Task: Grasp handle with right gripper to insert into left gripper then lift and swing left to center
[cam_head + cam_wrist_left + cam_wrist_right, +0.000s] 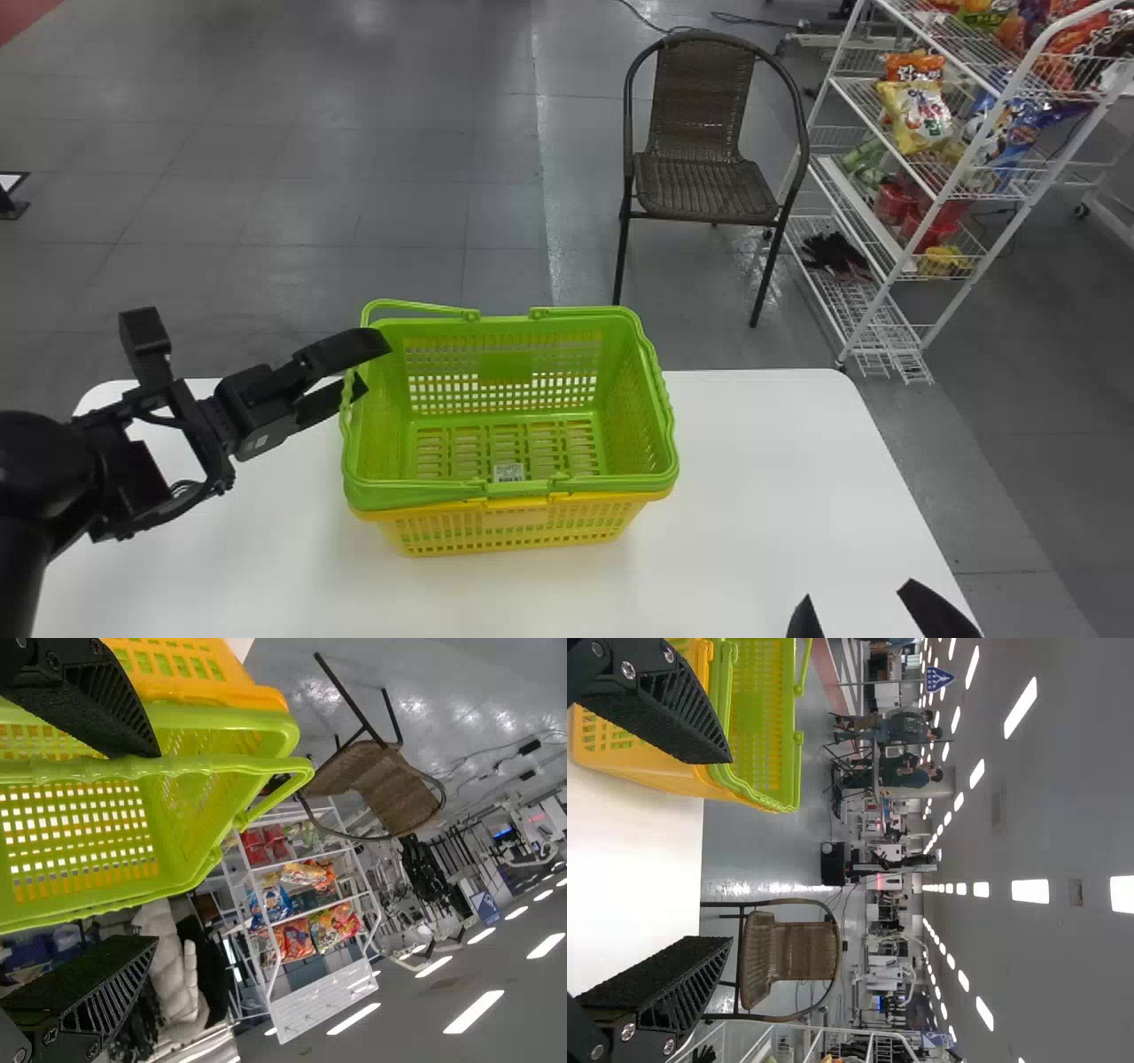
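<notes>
A green basket (505,487) sits inside a yellow basket (518,532) on the white table. Its left handle (425,307) lies folded out over the left rim, its right one (660,390) along the right rim. My left gripper (376,365) stands open at the left rim, one finger on each side of the left handle's bar. In the left wrist view the handle (230,764) passes by the upper finger of the left gripper (159,846). Near the front right, my right gripper (858,589) is open and away from the baskets; the right wrist view has the right gripper (731,849) with nothing between its fingers.
The white table (762,496) extends to the right of the baskets. Beyond its back edge stands a brown wicker chair (704,186), with a white wire shelf (930,177) of snack bags at the back right.
</notes>
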